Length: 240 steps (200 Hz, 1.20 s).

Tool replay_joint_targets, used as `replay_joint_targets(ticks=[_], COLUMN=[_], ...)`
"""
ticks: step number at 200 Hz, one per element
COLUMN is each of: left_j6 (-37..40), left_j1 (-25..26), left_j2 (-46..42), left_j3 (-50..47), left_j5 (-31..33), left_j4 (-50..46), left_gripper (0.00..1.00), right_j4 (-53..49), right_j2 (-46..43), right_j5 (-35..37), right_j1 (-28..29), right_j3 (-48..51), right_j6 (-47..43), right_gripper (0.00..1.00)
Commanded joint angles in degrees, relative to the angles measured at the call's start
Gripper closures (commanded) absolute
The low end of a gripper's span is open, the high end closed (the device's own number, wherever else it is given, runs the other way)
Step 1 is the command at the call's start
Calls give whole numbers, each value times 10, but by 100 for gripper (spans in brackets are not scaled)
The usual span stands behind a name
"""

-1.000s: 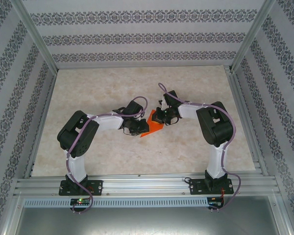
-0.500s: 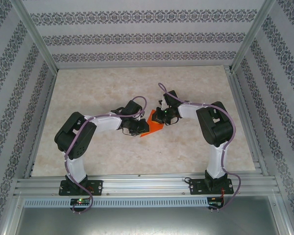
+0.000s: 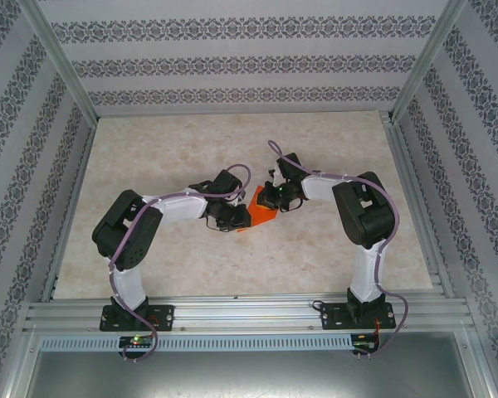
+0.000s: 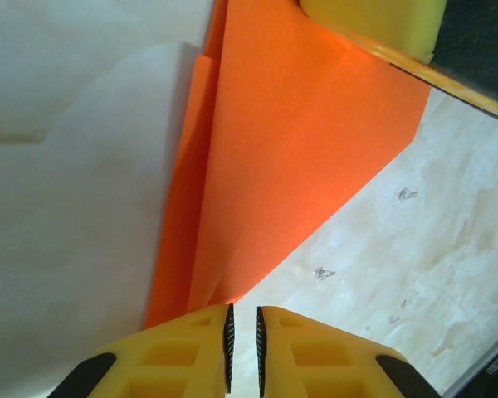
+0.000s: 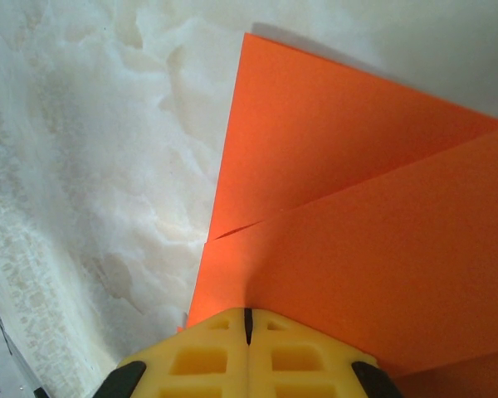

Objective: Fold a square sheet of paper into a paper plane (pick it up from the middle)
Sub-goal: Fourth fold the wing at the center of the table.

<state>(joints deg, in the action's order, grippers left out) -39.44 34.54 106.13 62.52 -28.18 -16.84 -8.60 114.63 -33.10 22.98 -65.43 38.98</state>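
Orange-red paper point(image 3: 257, 214), partly folded with layered creases, near the middle of the marbled desk point(image 3: 191, 149), left hand point(image 3: 232, 220) at its 9 o'clock, fingers nearly pressed together at a pointed tip, right hand point(image 3: 270, 201) at its 1 o'clock, closed on top of it, in from the edge.

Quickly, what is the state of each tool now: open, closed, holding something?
Left tool: nearly closed, a thin gap between its fingers; whether it grips the orange paper cannot be told.
Right tool: closed, its tips on the paper's face.

Matt orange paper point(image 4: 299, 157) lies creased on a smooth, marble-patterned table point(image 3: 183, 149).
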Motion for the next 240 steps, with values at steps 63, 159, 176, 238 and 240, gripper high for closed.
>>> replay_joint_targets(ticks=[63,159,176,238,240], left_j6=[45,43,45,55,54], left_j1=[8,23,23,22,22], left_j2=[18,34,35,35,34], left_j3=[31,41,44,48,48], left_j5=[44,16,34,75,76], left_j4=[-58,-37,-48,-71,-71], left_gripper=[81,90,91,93,93], right_j4=[-75,-78,-79,-85,-86], right_j2=[52,56,56,59,59], right_j5=[84,84,85,88,88], right_j1=[-4,-5,-5,-4,-5], right_j3=[21,21,21,18,18], right_j6=[-12,-11,-13,-16,-16], right_gripper=[98,98,97,98,98])
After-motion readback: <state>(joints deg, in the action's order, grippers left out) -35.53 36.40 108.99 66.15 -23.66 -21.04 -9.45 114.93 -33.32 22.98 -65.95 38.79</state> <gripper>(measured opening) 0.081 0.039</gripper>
